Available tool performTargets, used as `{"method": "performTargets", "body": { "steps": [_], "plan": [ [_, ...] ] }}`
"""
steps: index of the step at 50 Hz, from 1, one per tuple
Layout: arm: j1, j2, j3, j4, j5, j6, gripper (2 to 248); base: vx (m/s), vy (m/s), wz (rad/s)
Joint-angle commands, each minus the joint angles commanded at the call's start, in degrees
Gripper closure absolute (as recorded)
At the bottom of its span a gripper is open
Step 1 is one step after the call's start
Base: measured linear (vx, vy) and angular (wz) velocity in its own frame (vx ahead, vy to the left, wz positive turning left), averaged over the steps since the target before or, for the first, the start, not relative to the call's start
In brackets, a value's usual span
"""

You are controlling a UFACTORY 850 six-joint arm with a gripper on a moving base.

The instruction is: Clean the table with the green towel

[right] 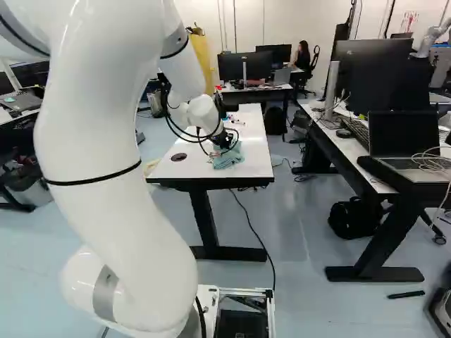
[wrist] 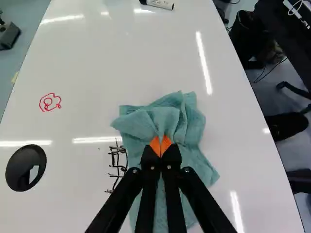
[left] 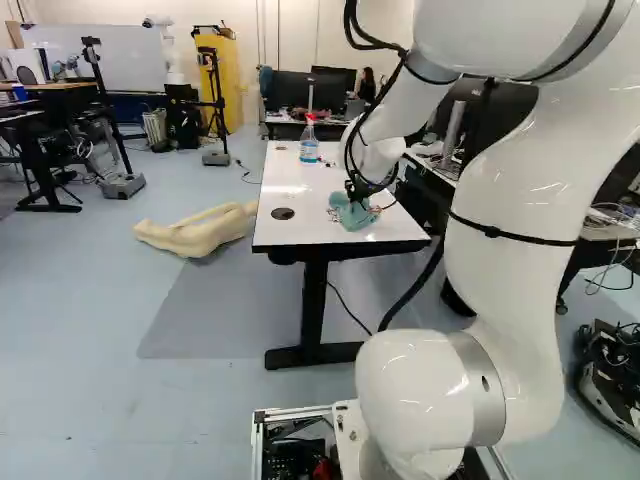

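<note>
Nearest me, my arm's smooth white casing [right: 106,176] fills the left of the right base view. Beyond, near that view's middle, my end effector [right: 225,141] is clamped on the green towel [wrist: 167,119], soft, rumpled cloth draped on the glossy white counter [right: 250,127]. Beside the towel are spiky black scribbles [wrist: 116,167]; whether they run under it, I can't tell. At the left base view's upper middle stands a clear spray bottle [left: 309,148] with blue liquid. The fingers hide the pinched fold.
</note>
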Motion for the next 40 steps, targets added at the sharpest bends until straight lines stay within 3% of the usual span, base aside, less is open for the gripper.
{"method": "performTargets", "body": {
  "steps": [26,40],
  "plan": [
    [0.0,0.0,0.0,0.0,-5.4,0.0,229,0.000,0.000,0.000],
    [0.1,-0.1,-0.1,0.0,-5.5,0.0,229,0.000,0.000,0.000]
  ]
}}
